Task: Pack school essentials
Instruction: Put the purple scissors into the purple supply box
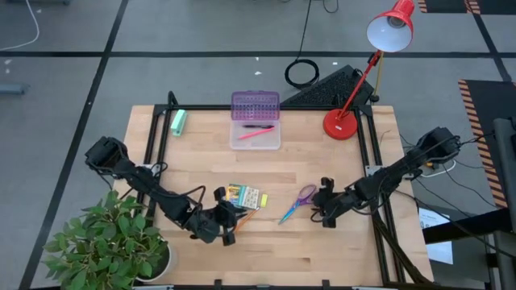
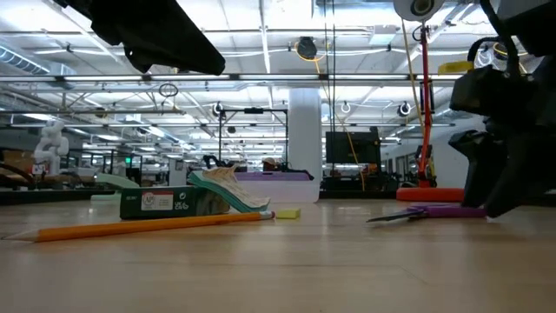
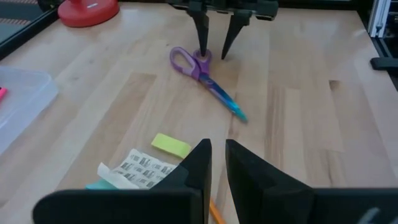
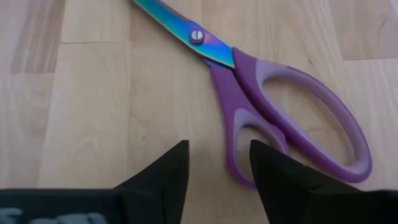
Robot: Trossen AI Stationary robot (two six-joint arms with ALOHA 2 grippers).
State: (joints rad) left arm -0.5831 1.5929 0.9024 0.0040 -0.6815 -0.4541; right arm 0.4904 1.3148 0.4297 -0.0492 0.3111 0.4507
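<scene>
The purple-handled scissors (image 1: 299, 201) lie flat and closed on the tabletop right of centre, stiff, light and thin, so I'd pinch them at the thicker handle loops rather than the slick blades. My right tool (image 1: 325, 211) sits just beside those loops, fingers apart. My left tool (image 1: 226, 228), fingers slightly apart, hovers by the crayon box (image 1: 242, 196), near-left.

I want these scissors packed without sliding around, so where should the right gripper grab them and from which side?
Grip the purple-handled scissors across the handle neck, just behind the pivot screw, coming straight down from above. They lie flat and closed on the table; that neck looks narrow enough for the right gripper, whose open fingers sit at the handle loops.
</scene>
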